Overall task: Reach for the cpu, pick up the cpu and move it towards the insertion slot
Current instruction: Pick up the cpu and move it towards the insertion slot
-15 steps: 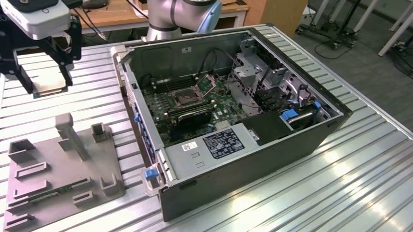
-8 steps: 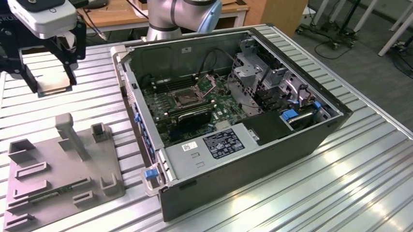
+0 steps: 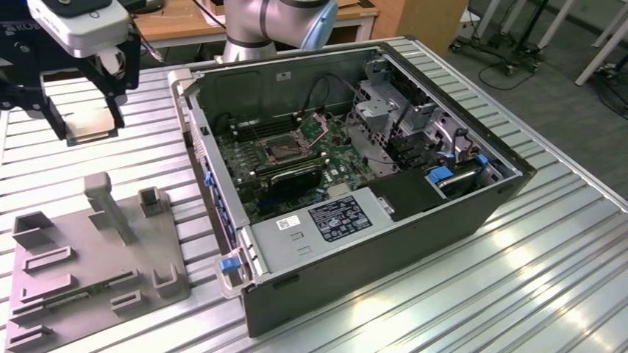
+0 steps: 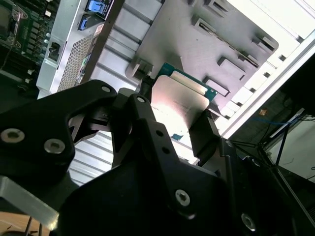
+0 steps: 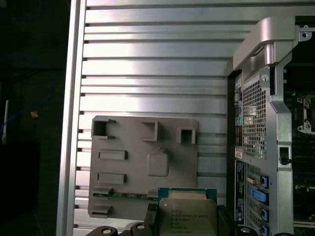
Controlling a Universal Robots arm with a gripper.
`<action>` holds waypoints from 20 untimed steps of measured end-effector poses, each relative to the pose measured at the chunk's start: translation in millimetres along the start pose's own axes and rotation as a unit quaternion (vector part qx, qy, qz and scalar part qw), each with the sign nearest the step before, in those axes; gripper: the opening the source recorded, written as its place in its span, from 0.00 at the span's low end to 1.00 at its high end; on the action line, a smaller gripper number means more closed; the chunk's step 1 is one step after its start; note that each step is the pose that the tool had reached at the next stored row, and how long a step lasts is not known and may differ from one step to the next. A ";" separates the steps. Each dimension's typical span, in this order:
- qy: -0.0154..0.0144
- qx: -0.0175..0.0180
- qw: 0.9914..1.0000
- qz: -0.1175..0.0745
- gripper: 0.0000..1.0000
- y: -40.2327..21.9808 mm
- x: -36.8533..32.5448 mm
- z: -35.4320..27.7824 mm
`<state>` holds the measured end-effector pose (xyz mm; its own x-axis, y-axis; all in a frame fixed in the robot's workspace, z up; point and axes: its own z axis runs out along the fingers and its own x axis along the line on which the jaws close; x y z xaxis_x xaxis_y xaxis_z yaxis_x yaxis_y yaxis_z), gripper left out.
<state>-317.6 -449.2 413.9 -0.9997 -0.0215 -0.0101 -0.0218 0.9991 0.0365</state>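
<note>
One cpu (image 4: 179, 105) sits pinched by its edges in the claw (image 3: 93, 132), high over the worktop (image 3: 147, 154) near the grey tray (image 3: 93, 254), well apart from the slot (image 3: 279, 150) in the open case (image 3: 412, 228); held flat, probably to seat squarely

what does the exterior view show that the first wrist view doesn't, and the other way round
Exterior view's own: the insertion slot seen whole on the board, the inside of the open computer case, and the arm. First wrist view's own: the cpu metal face from close up. Shared: the cpu held in the tool, the fixture plate, the slatted table.
</note>
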 end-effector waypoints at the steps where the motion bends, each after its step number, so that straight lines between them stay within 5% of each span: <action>1: 0.000 0.000 1.000 0.000 0.55 0.0 -0.8 0.0; 20: 0.000 0.000 1.000 0.000 0.55 -0.2 -7.0 0.1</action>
<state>-310.6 -449.3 413.9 -0.9997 -0.0215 -0.0102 -0.0219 0.9991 0.0366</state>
